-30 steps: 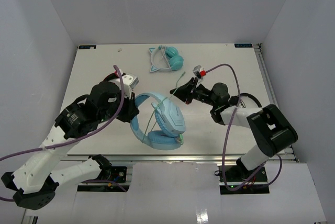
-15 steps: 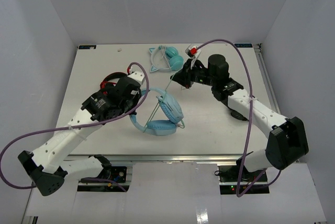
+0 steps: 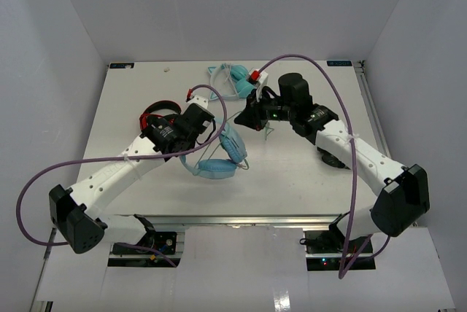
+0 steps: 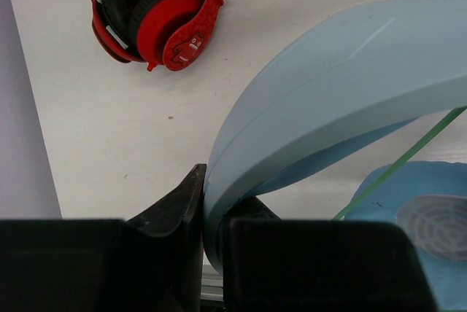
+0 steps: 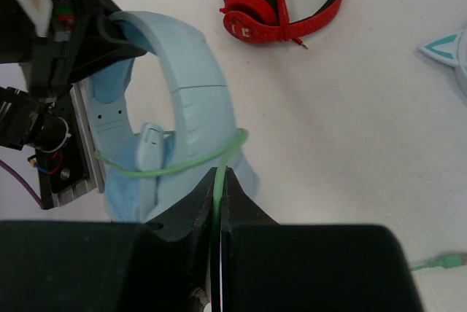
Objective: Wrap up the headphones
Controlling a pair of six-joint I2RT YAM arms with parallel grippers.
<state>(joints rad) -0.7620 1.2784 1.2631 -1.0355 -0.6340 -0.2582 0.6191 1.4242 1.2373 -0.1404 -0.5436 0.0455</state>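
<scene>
The light-blue headphones (image 3: 217,157) are held off the table near its middle, tilted. My left gripper (image 3: 206,131) is shut on their wide headband (image 4: 328,86), which is clamped between the black fingers (image 4: 179,203); one padded cup (image 4: 430,213) shows at lower right. The thin pale-green cable (image 5: 182,166) loops once around the headband (image 5: 193,86) and runs into my right gripper (image 5: 221,177), which is shut on it. In the top view the right gripper (image 3: 252,118) sits just right of the headphones. The cable's plug end (image 5: 438,261) hangs from the right gripper.
A red-and-black pair of headphones (image 3: 156,114) lies just left of my left wrist, also visible from the wrist (image 4: 160,13). The teal cat-ear pair (image 3: 232,80) lies at the back, close behind my right wrist. White walls enclose the table (image 3: 306,173) on three sides.
The left arm has stretched forward, carrying the headphones away from the near edge. The right gripper has risen with the cable.
</scene>
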